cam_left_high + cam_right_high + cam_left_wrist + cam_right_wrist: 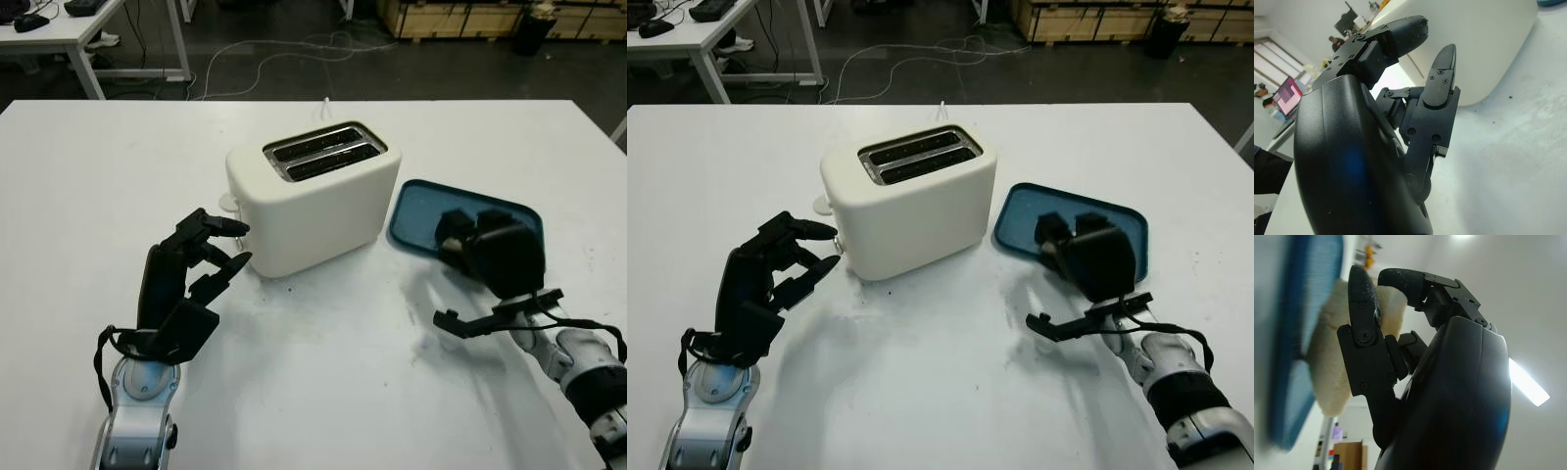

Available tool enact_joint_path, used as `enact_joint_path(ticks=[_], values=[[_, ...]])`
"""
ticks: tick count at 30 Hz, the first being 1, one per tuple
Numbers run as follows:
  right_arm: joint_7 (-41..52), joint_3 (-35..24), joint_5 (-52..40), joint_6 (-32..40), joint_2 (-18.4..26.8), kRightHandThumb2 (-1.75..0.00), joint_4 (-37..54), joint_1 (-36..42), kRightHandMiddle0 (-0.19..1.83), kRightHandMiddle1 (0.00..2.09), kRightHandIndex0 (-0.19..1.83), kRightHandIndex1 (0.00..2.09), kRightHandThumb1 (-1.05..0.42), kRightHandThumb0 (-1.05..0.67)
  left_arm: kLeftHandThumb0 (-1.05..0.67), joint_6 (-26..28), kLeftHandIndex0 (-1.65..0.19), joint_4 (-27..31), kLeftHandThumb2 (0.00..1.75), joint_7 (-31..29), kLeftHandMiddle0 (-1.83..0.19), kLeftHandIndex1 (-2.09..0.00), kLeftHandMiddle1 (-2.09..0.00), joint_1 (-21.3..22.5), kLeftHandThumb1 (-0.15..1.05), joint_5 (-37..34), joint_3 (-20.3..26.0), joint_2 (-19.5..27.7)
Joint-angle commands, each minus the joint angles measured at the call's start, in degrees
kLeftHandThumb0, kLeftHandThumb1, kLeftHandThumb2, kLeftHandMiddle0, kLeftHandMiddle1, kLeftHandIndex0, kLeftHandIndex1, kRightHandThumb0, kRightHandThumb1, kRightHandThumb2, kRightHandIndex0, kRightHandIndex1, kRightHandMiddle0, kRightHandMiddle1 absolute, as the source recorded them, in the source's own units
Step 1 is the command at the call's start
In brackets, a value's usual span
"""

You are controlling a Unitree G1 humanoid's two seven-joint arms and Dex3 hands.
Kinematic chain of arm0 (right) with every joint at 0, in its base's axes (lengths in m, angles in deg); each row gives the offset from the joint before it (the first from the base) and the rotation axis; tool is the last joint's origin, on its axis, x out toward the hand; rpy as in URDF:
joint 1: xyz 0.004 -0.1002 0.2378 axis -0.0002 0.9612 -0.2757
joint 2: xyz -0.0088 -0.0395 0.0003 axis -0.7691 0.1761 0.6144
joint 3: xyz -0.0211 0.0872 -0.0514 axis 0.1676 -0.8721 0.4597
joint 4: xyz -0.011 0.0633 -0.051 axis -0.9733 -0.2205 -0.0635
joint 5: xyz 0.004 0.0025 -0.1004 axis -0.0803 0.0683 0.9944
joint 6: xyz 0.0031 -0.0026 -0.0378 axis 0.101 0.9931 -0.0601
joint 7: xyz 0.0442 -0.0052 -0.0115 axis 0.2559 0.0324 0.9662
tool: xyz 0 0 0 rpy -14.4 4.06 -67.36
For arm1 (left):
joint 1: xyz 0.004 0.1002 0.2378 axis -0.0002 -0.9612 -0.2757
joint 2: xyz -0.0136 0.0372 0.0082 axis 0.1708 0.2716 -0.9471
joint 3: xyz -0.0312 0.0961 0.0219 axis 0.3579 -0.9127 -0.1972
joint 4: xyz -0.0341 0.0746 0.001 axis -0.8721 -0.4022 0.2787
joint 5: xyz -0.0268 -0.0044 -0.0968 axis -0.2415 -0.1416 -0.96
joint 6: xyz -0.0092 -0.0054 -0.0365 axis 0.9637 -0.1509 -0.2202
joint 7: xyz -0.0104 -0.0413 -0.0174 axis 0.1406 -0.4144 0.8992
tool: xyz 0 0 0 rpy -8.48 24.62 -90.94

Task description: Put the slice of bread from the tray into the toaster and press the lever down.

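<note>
While a white table (323, 392) fills most of the head views, a cream toaster (313, 201) stands near its middle, turned at an angle, its two dark slots (323, 152) open on top and holding nothing. Its body is smooth and rounded, and a small pale lever (228, 203) juts from the end that faces the left hand. A white cord (265, 59) runs off the far edge of the table to the dark floor.

Just beside the toaster, on the right, lies a blue tray (416, 211) with rounded corners and a low rim, tilted relative to the table edge. The right hand (485, 250) is over the tray's near part, hiding much of it. In the right wrist view its fingers (1364, 333) curl around the bread (1332, 367) — a pale, cream-white slice with a soft, rough crumb — which lies against the tray's blue surface. The hand grips the slice; I cannot tell whether the slice is lifted off the tray.

The left hand (191, 279) is at the toaster's lever end, holding nothing, its fingertips (235, 227) near the toaster's wall — not touching it.
</note>
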State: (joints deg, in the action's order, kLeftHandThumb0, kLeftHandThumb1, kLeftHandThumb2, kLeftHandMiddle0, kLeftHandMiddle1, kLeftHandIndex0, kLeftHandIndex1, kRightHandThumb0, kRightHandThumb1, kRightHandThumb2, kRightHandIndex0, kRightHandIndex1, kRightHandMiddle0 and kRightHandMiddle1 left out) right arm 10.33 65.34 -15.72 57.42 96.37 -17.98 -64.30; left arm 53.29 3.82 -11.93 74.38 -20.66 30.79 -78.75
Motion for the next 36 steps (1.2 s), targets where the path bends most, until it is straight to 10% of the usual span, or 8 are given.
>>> enact_joint_path(ticks=[1, 14, 31, 36], values=[[-2.95, 0.7, 1.22, -0.73, 0.08, -0.4, -1.28, -2.09, 0.47, 1.75, 0.85, 1.75, -0.92, -0.48, -0.23, -0.4, -0.53, -0.15, 0.15, 0.12, -0.62, -1.04, -1.51, 0.0, 0.92, 0.57, -0.21, 0.47], [4.48, -5.66, -11.7, -18.5, 2.9, -0.26, -1.36, -7.63, 0.53, 1.75, 0.89, 1.75, -0.92, -0.43, -0.23, -0.44, -0.54, -0.4, 0.14, 0.1, -0.64, -1.03, -1.5, 0.42, 0.92, 0.67, -0.39, 0.39], [40.0, -17.34, -37.63, -30.41, 0.24, -0.14, -10.73, -21.94, 0.71, 1.74, 0.93, 1.75, -0.92, -0.47, -0.22, 0.14, -0.54, -0.07, 0.15, 0.34, -0.61, -1.03, -1.48, 0.04, 0.92, 0.95, -0.62, 0.11], [45.53, -16.89, -36.28, -29.24, 1.41, -0.03, -5.17, -18.98, 0.82, 1.3, 0.91, 1.51, -0.88, -0.48, -0.22, -0.25, -0.54, -0.28, 0.15, 0.31, -0.62, -1.02, -1.49, -0.14, 0.92, 0.82, -0.31, 0.08]])
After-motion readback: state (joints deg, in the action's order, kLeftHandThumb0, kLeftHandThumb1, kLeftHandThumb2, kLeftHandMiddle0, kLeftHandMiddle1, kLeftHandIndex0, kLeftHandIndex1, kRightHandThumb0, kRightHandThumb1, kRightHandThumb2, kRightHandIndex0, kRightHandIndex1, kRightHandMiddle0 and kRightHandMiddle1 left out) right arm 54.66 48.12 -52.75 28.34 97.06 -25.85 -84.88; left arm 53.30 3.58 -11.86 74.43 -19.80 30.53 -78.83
